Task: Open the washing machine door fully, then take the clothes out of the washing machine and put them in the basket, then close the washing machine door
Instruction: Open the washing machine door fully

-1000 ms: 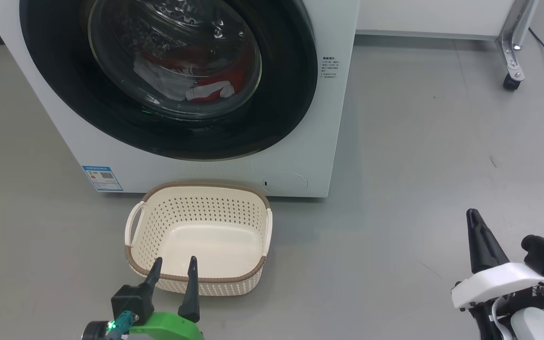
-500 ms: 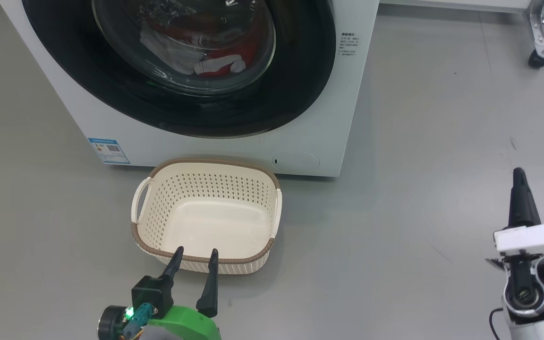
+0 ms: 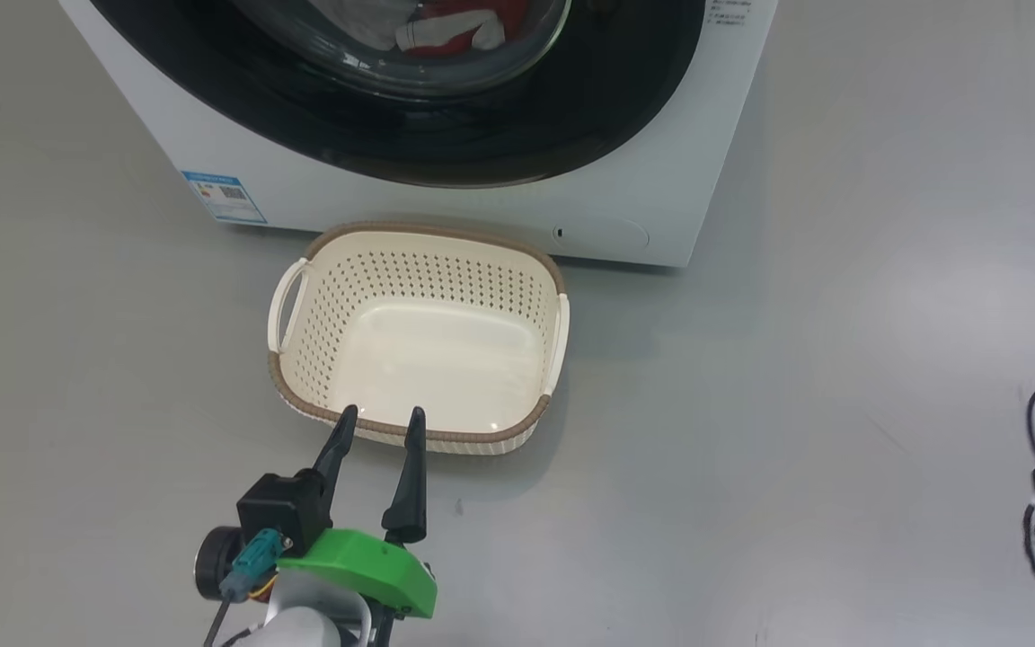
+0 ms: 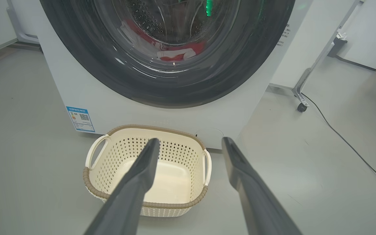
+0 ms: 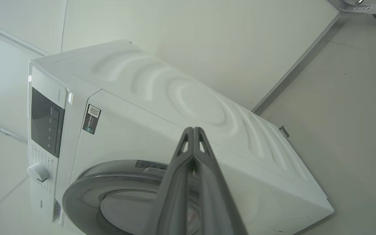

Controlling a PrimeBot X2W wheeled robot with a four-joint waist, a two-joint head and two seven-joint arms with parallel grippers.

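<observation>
Floor: grey floor; one washing machine stood at the top of the frame.
Door: one door, closed; red-white clothes lay behind its glass, number unclear.
Basket: one basket, centre, nothing inside.
Left gripper: lower left, fingers wide apart, holding nothing.
Right gripper: fingers pressed together, holding nothing.
Risk: the opening door might strike the basket, which stood just before it.

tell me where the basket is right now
In the head view the basket sits at centre, just in front of the washer, with the open left claw on its near side.
</observation>
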